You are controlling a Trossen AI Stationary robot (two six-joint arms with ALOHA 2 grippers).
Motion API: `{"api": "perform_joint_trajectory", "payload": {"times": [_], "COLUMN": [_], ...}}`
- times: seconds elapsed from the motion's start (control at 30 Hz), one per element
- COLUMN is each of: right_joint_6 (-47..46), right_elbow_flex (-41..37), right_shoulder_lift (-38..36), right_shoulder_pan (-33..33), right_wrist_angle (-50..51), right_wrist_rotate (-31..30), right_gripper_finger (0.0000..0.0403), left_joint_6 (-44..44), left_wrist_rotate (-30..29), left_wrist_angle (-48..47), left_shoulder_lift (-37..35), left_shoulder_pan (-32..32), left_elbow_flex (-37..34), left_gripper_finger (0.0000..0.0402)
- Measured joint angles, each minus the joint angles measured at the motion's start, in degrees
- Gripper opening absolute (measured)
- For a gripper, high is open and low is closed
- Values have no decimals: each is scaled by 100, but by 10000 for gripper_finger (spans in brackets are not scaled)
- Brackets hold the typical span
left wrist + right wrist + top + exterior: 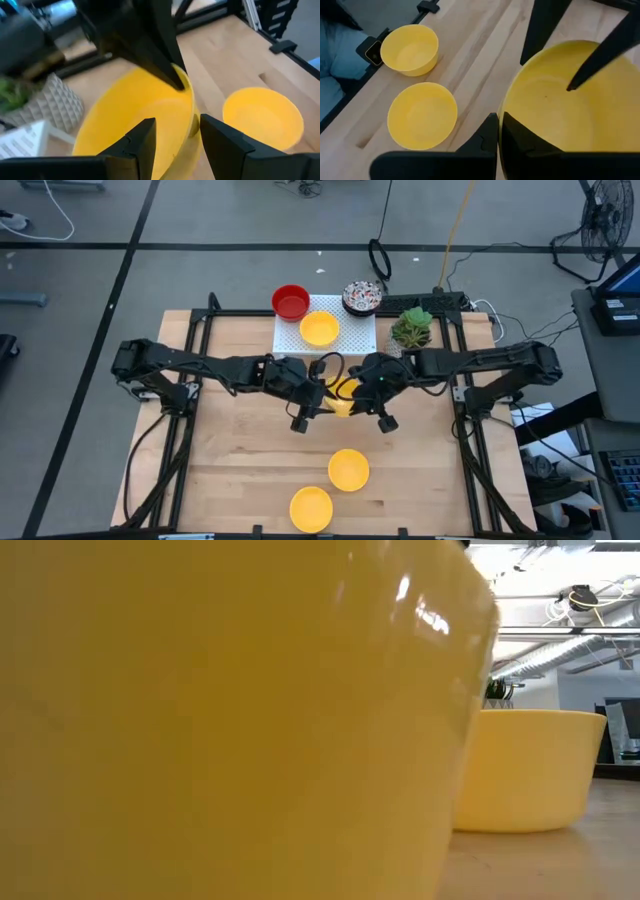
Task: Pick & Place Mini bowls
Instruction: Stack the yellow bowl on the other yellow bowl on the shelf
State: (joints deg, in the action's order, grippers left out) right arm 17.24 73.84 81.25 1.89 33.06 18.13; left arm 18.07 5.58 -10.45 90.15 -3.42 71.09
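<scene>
A yellow mini bowl [343,392] is held at the table's middle between both grippers. My right gripper [499,116] [372,412] is shut on its rim. My left gripper [177,122] [312,408] is open at the opposite rim, one finger inside the bowl [135,115] and one outside; whether they touch it I cannot tell. Two more yellow bowls [348,468] [311,507] stand upright toward the near edge. A yellow bowl [319,328] sits on the white rack; a red bowl [290,301] and a speckled bowl [361,297] stand behind it. My right gripper pinches the yellow bowl's rim [503,102] on the side toward the table's right, one finger inside the bowl and one outside. The fingers come slanting down from the right. The bowl is upright; whether its base rests on the table I cannot tell.
The white perforated rack [355,335] and a potted green plant [411,328] stand at the far side. Black frame rails [190,440] run along the table's left and right. In the low view a near yellow bowl [220,720] fills most of the picture, another [525,770] behind it.
</scene>
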Motion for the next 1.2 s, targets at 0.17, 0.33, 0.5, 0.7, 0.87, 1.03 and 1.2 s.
{"api": "perform_joint_trajectory", "payload": {"times": [0.17,0.33,0.5,0.7,0.87,1.03,1.2], "right_joint_6": [157,225,404,286,247,-217,-851], "right_elbow_flex": [36,36,49,47,47,47,45], "right_shoulder_lift": [7,7,-2,-175,-702,-1326,-1669], "right_shoulder_pan": [0,7,2,22,22,44,91], "right_wrist_angle": [14,-57,-177,-124,323,616,859], "right_wrist_rotate": [-3,-4,-46,-786,-1252,-1364,-1360], "right_gripper_finger": [0,9,47,114,155,170,167], "left_joint_6": [-399,-623,-766,-816,-775,-424,442], "left_wrist_rotate": [0,327,800,750,548,-163,-980], "left_wrist_angle": [-302,-344,-377,-350,-350,-148,302], "left_shoulder_lift": [-4,-7,-4,-2,-2,-2,-2], "left_shoulder_pan": [2,8,61,152,362,721,1129], "left_elbow_flex": [7,9,7,7,7,6,7], "left_gripper_finger": [155,93,12,6,15,6,21]}}
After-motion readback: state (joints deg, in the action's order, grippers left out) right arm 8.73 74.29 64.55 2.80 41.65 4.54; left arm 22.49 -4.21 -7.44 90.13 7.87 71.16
